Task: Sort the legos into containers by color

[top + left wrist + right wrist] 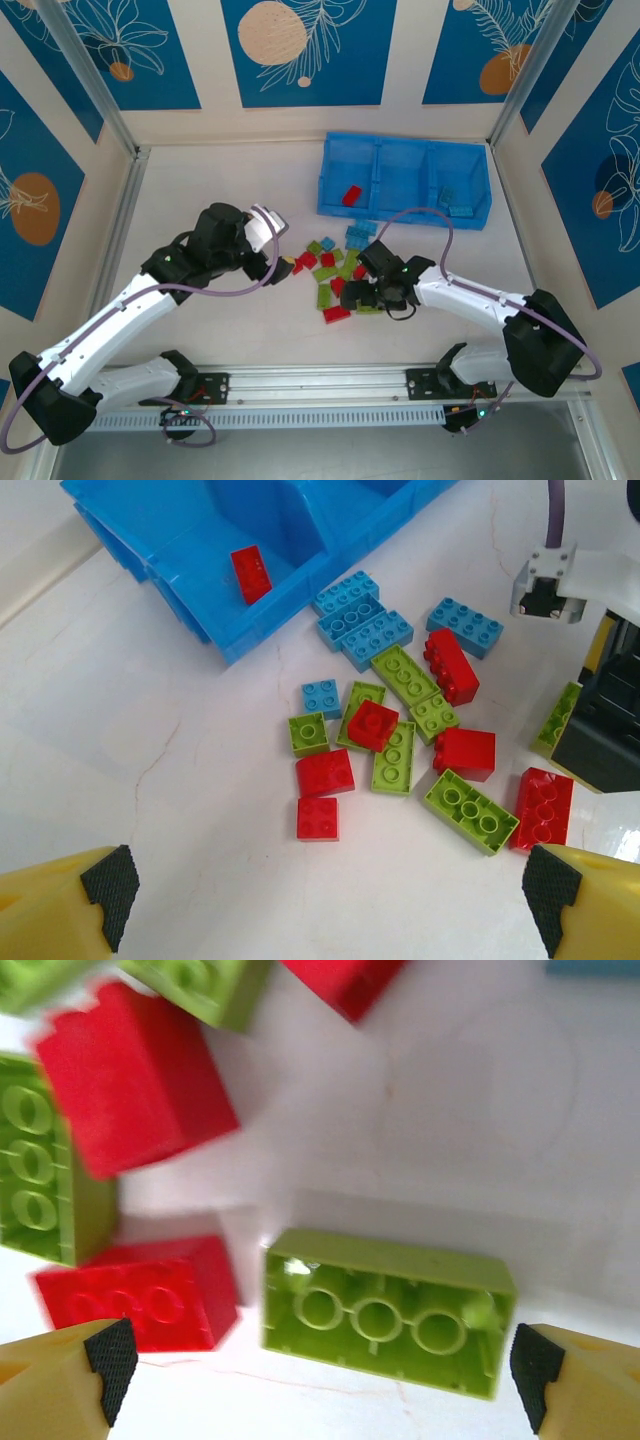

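Lying scattered on the bench [200, 180] just before the blue containers [390, 213], the legos [395, 760] are seen as studded red, lime and light-blue bricks. The left end effector [325, 890] is spread wide above them. The right end effector [325, 1360], equally wide, straddles a lime brick [385, 1320], neighbouring bricks being blurred and cropped.

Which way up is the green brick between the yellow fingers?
Upside down: the lime green brick shows its hollow underside with three round tubes, not studs.
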{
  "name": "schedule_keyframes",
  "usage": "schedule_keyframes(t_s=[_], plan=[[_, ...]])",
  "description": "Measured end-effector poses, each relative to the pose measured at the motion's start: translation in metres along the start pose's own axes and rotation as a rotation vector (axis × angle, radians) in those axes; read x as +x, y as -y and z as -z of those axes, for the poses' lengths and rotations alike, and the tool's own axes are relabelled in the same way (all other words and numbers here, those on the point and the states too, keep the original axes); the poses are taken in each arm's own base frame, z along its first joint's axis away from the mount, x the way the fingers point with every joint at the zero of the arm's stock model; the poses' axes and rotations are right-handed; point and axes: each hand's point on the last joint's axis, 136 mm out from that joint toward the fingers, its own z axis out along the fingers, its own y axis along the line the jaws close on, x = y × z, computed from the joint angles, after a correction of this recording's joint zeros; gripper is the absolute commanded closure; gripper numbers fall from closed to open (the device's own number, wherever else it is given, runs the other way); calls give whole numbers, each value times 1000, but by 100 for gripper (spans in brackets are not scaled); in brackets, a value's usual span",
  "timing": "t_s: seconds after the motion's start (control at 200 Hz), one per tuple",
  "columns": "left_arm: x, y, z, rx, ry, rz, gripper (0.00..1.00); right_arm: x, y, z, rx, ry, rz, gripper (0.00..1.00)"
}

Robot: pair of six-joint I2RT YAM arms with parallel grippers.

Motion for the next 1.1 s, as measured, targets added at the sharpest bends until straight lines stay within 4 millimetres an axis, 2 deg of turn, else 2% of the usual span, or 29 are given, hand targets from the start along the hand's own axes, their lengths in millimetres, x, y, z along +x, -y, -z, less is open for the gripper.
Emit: schedule_keyframes(t_s=[0.08,0.265,0.42,0.595,0.705,0.78,0.865,0.94,1.02,1.1], plan=[[1,0,0,0,-1,0,0,7,8,-6,43,-31,-4,10],[1,0,0,0,-1,0,0,16,20,-22,124,-82,-9,15],[2,3,-1,14,3,-12,0,15,27,-26,196,-88,-10,29],[2,15,1,80,19,-50,0,13,27,-23,219,-80,-13,45],[1,22,4,115,37,-71,0,11,24,-19,196,-56,-17,47],[0,23,6,124,44,-80,0,4,19,-8,160,-10,-22,47],[0,24,6,127,48,-88,0,-13,15,15,98,85,-40,48],[0,24,6,126,49,-96,0,-37,16,41,39,184,-78,48],[-1,24,7,125,53,-100,0,-78,27,72,-1,296,-153,48],[0,23,6,119,54,-106,0,-131,43,101,-18,404,-218,49]])
